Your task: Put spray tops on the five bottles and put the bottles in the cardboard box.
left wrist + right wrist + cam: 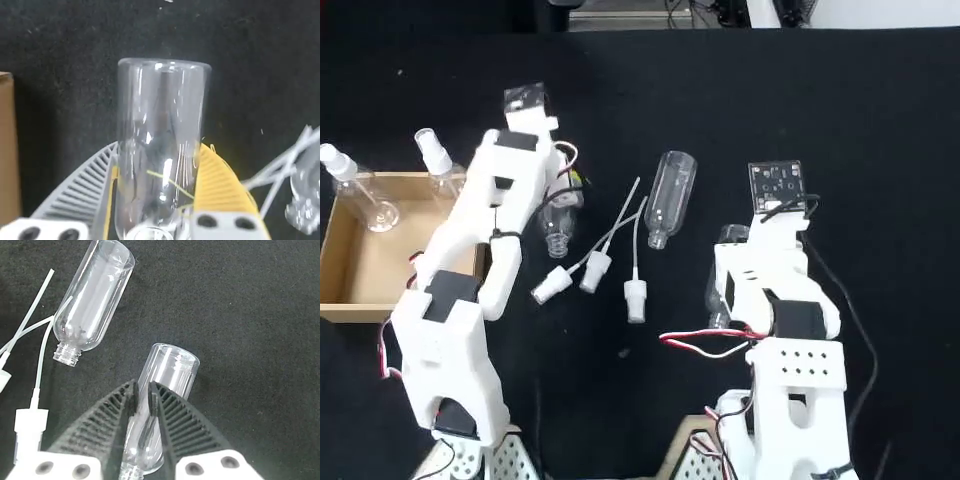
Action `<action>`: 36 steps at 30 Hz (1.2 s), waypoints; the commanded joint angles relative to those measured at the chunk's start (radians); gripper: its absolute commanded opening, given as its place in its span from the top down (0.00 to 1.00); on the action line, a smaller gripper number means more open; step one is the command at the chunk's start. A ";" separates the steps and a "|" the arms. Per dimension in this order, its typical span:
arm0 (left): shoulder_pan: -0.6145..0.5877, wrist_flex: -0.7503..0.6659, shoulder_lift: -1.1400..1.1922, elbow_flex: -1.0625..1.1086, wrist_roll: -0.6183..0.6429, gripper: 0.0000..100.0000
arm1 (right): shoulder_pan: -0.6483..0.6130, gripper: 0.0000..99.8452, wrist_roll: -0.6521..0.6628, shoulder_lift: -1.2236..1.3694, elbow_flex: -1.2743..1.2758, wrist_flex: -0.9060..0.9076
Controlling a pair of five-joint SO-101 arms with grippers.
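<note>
L gripper [159,150] tight on bottle [162,100]; R gripper [142,387] closed, empty, above 2nd bottle [170,367].

My left fingers [159,147] cover the lower sides of the bottle [160,110] between them, and its neck runs off the picture's edge; behind my right fingers [136,392] the second bottle [170,367] is half hidden, its neck likewise cut off.

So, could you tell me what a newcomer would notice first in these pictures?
The left gripper clamps a clear bottle beside the box, where two topped bottles already sit. Three spray tops lie mid-table by a loose bottle, and the right gripper hangs over a fifth bottle.
</note>
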 commanded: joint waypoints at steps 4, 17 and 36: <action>0.051 0.311 -0.157 -0.188 -0.161 0.94 | -0.008 0.98 0.003 0.002 -0.005 -0.025; 0.117 0.609 -0.496 -0.160 -0.359 0.97 | -0.009 0.98 0.002 0.002 -0.005 -0.021; 0.430 0.454 -0.686 0.495 -0.789 0.97 | 0.330 0.98 0.005 0.001 -0.203 0.083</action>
